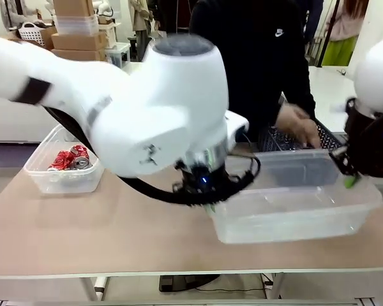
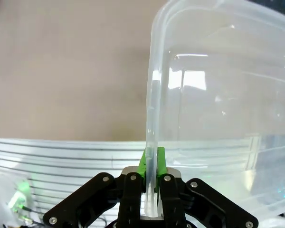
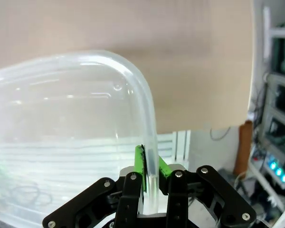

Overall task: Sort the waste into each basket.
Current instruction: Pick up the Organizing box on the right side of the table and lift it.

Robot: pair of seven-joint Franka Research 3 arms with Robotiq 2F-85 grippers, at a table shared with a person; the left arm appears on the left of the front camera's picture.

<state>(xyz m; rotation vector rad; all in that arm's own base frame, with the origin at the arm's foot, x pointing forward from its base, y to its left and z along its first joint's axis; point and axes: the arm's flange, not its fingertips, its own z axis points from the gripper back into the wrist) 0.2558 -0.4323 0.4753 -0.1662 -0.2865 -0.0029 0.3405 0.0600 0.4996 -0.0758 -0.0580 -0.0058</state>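
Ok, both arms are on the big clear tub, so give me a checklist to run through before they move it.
1. Left gripper shut on the big tub rim: ok.
2. Right gripper shut on the rim at the opposite end: ok.
3. The big tub free of waste: ok, none seen inside.
4. Person's hand away from the tub: not ok, it hovers just behind the far wall.
5. Small tub with crushed cans out of the way: ok, it stands apart at the left.
6. Tub base on the table or lifted: cannot tell.
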